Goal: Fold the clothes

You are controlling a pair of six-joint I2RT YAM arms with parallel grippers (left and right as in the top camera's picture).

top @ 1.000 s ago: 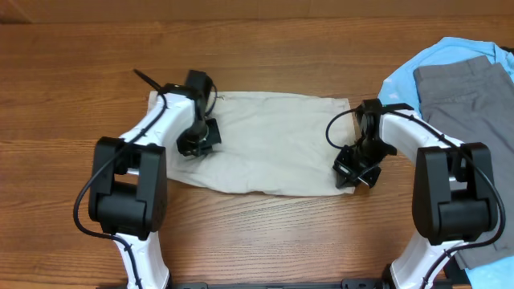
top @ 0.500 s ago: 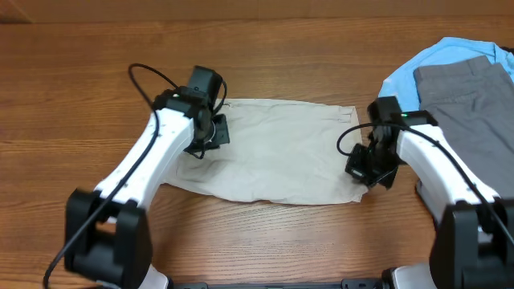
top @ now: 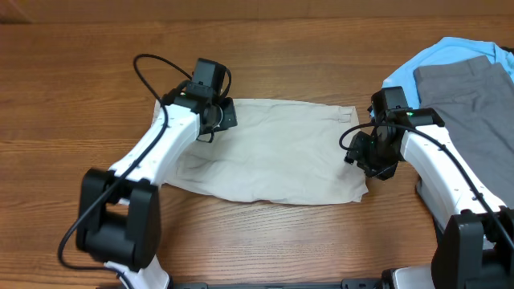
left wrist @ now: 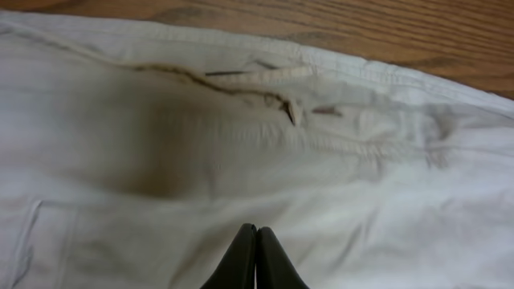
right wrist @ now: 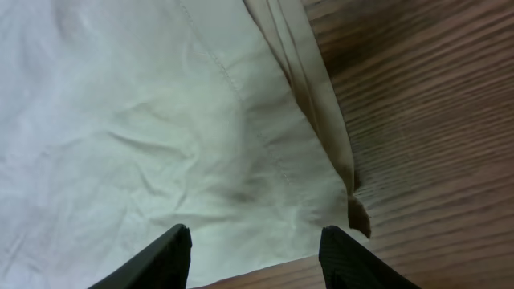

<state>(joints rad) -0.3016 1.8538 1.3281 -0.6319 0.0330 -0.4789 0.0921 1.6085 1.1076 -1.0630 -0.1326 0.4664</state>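
The clothes, pale beige shorts (top: 273, 152), lie flat and folded across the middle of the wooden table. My left gripper (top: 218, 116) is over their far left corner by the waistband (left wrist: 265, 76). Its tips (left wrist: 256, 233) are pressed together above the fabric, with none of it between them. My right gripper (top: 365, 156) hovers at the shorts' right edge near the front corner. In the right wrist view its fingers (right wrist: 173, 249) stand apart above the cloth (right wrist: 144, 120) with nothing between them, and the hem corner (right wrist: 357, 213) lies loose on the wood.
A light blue shirt (top: 418, 64) with grey trousers (top: 474, 112) on top lies at the far right, close behind my right arm. Bare wood table (top: 72, 96) surrounds the shorts.
The right gripper has opened and let go of the shorts' right corner. The left gripper moved toward the far edge and opened briefly and shut again. The shorts shifted slightly right earlier and now lie still.
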